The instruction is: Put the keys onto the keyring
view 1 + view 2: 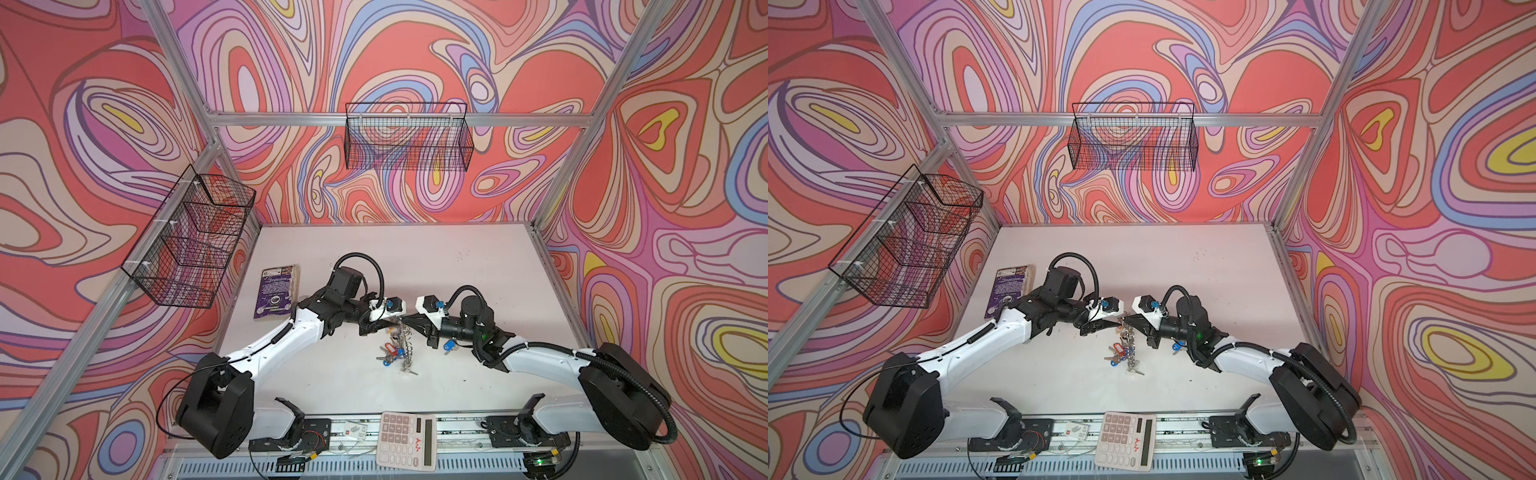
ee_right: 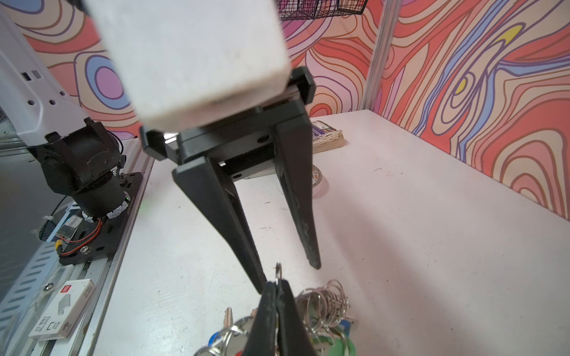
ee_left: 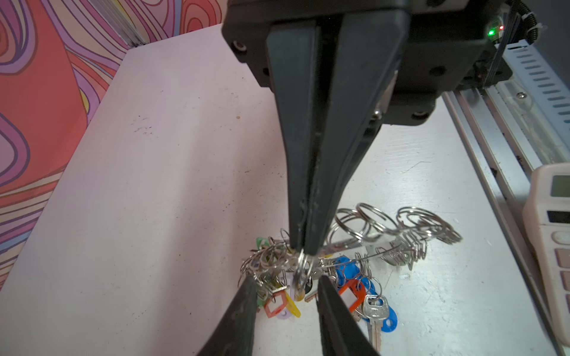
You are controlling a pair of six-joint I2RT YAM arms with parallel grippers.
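Observation:
The keys (image 1: 390, 353) lie bunched mid-table with red, blue, yellow and green tags (image 3: 351, 291). One blue-tagged key (image 1: 449, 345) lies apart under the right arm. The keyring (image 3: 373, 239), its rim hung with many split rings, shows nearly edge-on beside the bunch, also in a top view (image 1: 1133, 357). My right gripper (image 2: 277, 285) is shut on a small split ring (image 3: 300, 268) just above the bunch. My left gripper (image 3: 287, 280) faces it, open, one finger on each side of that ring, not touching it. In both top views the two grippers (image 1: 392, 323) (image 1: 406, 322) meet tip to tip.
A calculator (image 1: 406, 440) and a staples box (image 2: 61, 308) rest on the front rail. A book (image 1: 276, 297) lies at the back left, and a tape roll (image 2: 319, 183) sits behind the left gripper. Wire baskets (image 1: 409, 137) (image 1: 191, 237) hang on the walls.

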